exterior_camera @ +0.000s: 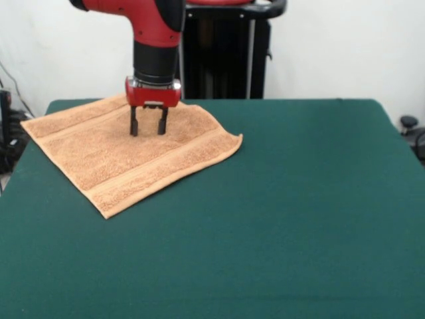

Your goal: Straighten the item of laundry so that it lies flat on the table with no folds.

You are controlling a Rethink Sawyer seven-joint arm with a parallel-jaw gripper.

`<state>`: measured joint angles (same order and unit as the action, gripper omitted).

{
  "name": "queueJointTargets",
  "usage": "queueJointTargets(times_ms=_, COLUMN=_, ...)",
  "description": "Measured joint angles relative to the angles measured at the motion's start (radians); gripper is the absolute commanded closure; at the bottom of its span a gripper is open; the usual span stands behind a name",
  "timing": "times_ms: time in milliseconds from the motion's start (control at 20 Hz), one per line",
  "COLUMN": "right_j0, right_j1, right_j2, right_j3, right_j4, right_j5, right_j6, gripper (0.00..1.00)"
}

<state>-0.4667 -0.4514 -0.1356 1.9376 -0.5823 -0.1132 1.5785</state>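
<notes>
The tan-orange towel (129, 154) lies spread on the dark green table (279, 199) at its far left, turned like a diamond, with border bands along two edges. Its right corner (234, 141) curls up a little and its left corner reaches the table's left edge. My gripper (147, 130) hangs straight down from the red arm over the towel's far middle. Its two black fingers (133, 125) stand apart, open, with tips at or just above the cloth and nothing between them.
The robot's black pedestal (226, 53) stands behind the table's far edge. A white wall is behind it. Dark gear (410, 126) shows past the right edge and cables (8, 126) past the left edge.
</notes>
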Motion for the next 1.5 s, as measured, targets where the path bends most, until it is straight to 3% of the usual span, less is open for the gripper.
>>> queueJointTargets(times_ms=900, right_j0=0.005, right_j1=-0.003, right_j2=0.002, right_j3=-0.005, right_j4=0.002, right_j5=0.023, right_j6=0.000, gripper=0.00)
queueJointTargets(times_ms=1500, right_j0=0.008, right_j1=-0.023, right_j2=0.023, right_j3=-0.021, right_j4=0.043, right_j5=0.137, right_j6=0.000, gripper=0.00)
